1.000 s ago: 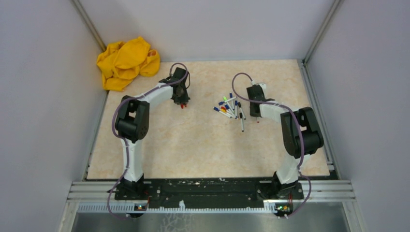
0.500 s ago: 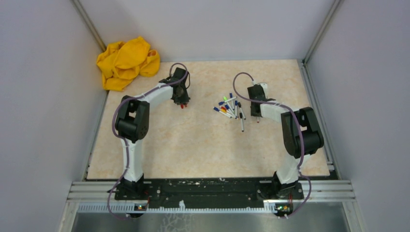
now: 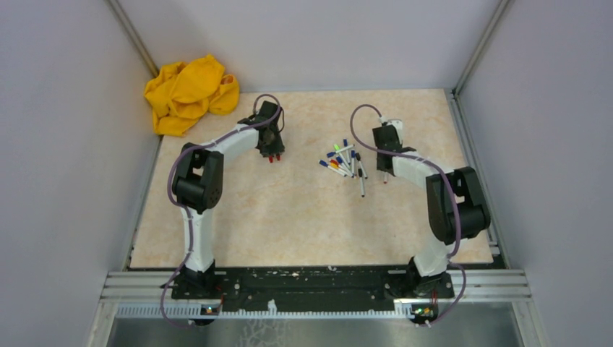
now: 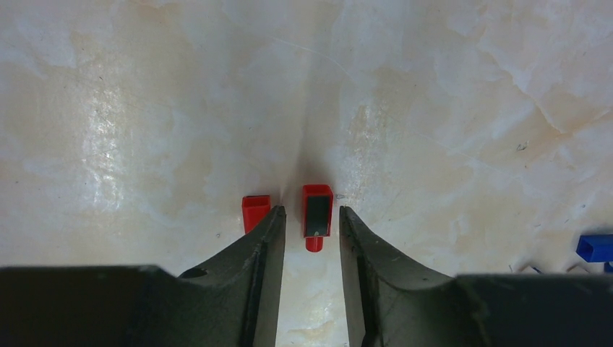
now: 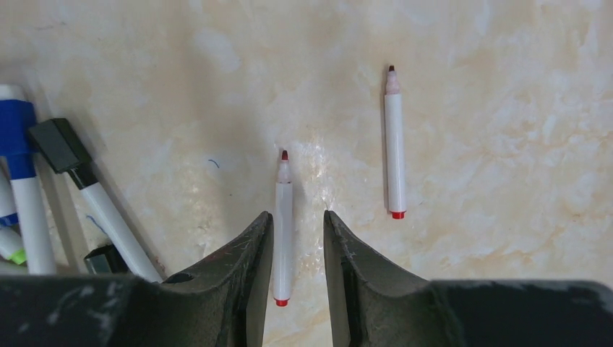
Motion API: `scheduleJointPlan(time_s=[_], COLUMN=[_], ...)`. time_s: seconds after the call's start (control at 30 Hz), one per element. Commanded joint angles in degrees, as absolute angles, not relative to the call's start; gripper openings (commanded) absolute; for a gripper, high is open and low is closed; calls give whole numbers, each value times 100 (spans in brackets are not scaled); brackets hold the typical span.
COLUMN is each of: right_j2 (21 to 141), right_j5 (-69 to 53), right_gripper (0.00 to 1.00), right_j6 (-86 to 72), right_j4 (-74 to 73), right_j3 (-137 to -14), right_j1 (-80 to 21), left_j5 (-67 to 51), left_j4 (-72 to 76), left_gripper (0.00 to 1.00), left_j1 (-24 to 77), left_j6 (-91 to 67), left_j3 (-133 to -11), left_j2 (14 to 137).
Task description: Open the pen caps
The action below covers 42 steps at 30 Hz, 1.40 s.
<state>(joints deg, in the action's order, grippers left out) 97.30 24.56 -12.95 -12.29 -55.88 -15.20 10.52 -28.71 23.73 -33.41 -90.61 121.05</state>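
1. As I judge it, the step in hand is setting down a pen that is already pulled apart. The red cap (image 4: 317, 215) lies on the worktop (image 4: 130, 94) between the fingers of the left pincer (image 4: 311, 211), lower centre of the left wrist view. The uncapped red pen barrel (image 5: 283, 217) lies between the fingers of the right pincer (image 5: 297, 215), lower centre of the right wrist view.
2. To do this well, each pincer should rise straight up with no sideways drift. The cap looks light and would likely skid if brushed. A second red cap (image 4: 255, 211) sits just beside the outer face of one finger, slightly left of centre.
3. The pile of pens (image 3: 344, 160), at the centre of the top view, is the likely next target. A black cap (image 5: 58, 142) at the left edge of the right wrist view is on its pen. A grip on the barrel, clear of the cap, would leave the cap free for the other arm.
4. The left pincer is parted only slightly wider than the red cap. Thin strips of worktop show on both sides of the cap, and the pincer holds nothing.
5. The right pincer is modestly parted and grips nothing. The barrel lies nearer the finger at frame left, though I cannot tell whether they touch.
6. A second barrel (image 5: 395, 144) lies apart at upper right, and a blue cap (image 4: 596, 247) sits on its pen at the right edge of the left wrist view.
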Motion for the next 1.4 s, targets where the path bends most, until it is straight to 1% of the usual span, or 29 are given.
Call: scheduleJointPlan(time_s=[0.0,0.2,0.47,0.63,0.77,1.07,1.23,1.3,1.37], right_j2=[9244,9417,9821,10081,10322,10722,10796,10842,10865], right_j5=[2427,2048,1511,1341,1208,1046,1085,1074,1066], right_gripper=[32,35,45,45,45,44,40,33,22], right_j6=[-1137,-951,-716,-712,-712,-725,-738,-759,-785], right_j4=[-939,-993,-1130,-1238,-1310,-1327,-1331,-1336,-1346], right_j3=[-5640,-5877,-6346,-6662,-6828,-6906,-6846,-6818,-6802], right_j1=[-1517,-1701,-2039,-2100,-2110,-2107,-2101,-2092,-2071], left_j5=[1118,1124,981,795,601,354,293,270,228], left_j4=[-2830,-2856,-2829,-2749,-2620,-2407,-2325,-2299,-2275], left_gripper=[42,48,57,60,66,68,68,68,68], left_j1=[2364,2364,2364,2363,2357,2355,2347,2338,2329], left_j6=[-3374,-3367,-3352,-3325,-3298,-3330,-3342,-3346,-3350], left_j3=[-9229,-9318,-9460,-9484,-9432,-9360,-9296,-9282,-9261], left_j2=[12004,11985,11903,11828,11718,11581,11515,11518,11514])
